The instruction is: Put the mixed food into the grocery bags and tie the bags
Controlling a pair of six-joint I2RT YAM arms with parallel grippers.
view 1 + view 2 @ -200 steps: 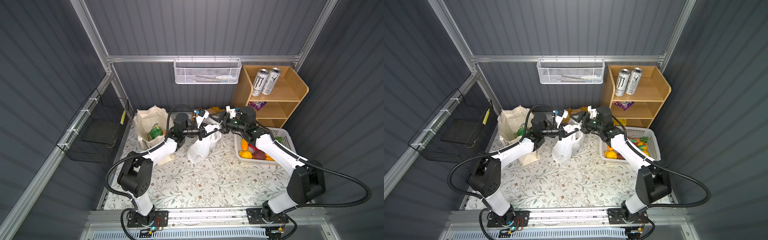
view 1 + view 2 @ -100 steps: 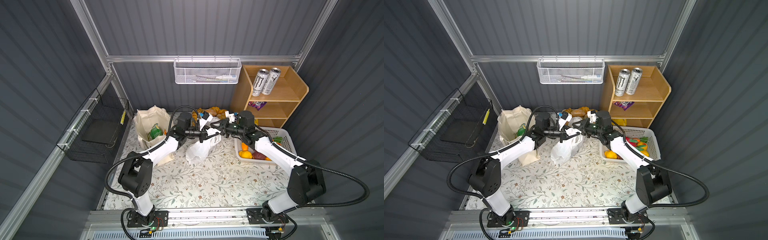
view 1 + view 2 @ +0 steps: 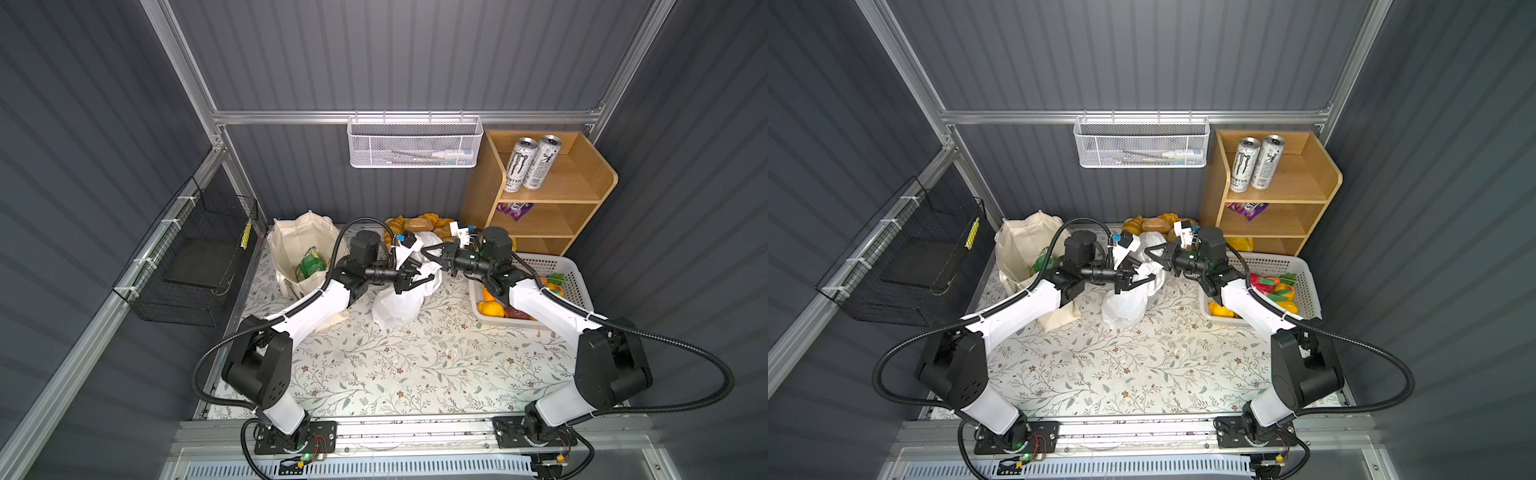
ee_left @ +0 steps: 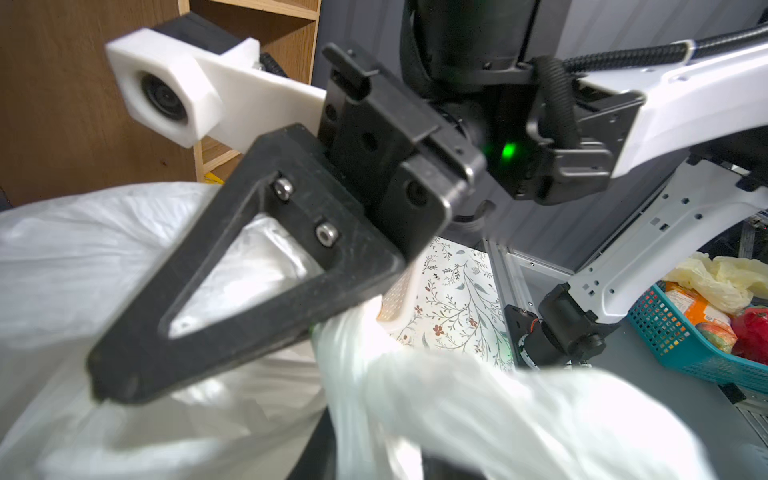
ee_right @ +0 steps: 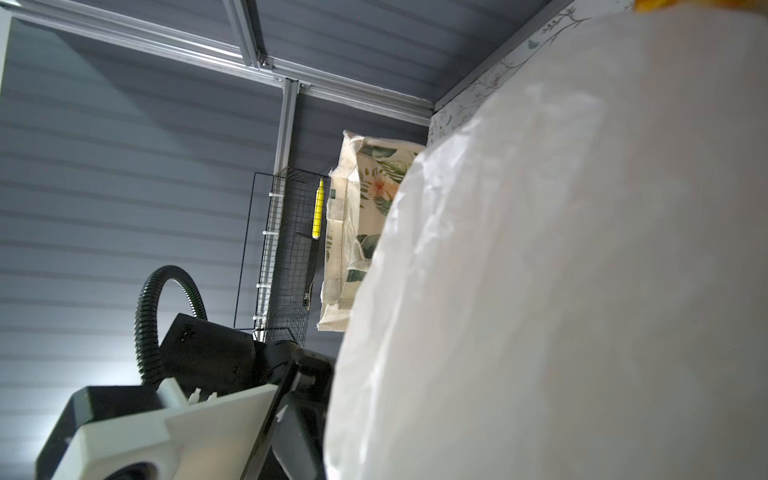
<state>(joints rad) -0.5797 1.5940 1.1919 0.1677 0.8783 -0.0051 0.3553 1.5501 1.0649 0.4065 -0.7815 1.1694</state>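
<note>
The white plastic grocery bag [image 3: 401, 301] [image 3: 1125, 303] stands mid-table, its top gathered between both grippers. My right gripper [image 3: 424, 254] [image 3: 1148, 250] is shut on a twisted handle strand [image 4: 457, 407] of it; its black finger [image 4: 232, 345] fills the left wrist view. My left gripper [image 3: 417, 275] [image 3: 1139, 275] meets it from the left, jaws parted, bag plastic still lying between them. The cream canvas tote [image 3: 299, 245] [image 5: 361, 199] stands at the left with a green packet [image 3: 309, 264] inside. Toy produce [image 3: 490, 309] lies in the white perforated basket [image 3: 575, 270].
Bread rolls [image 3: 419, 222] lie behind the bag. A wooden shelf [image 3: 552, 195] with two cans [image 3: 528, 162] stands at the back right. A black wire basket [image 3: 195, 257] hangs on the left wall, a white mesh one [image 3: 413, 143] on the back wall.
The right gripper has shut on the bag's handle. The left gripper, shut before, has parted its jaws. Both have moved toward the front.
</note>
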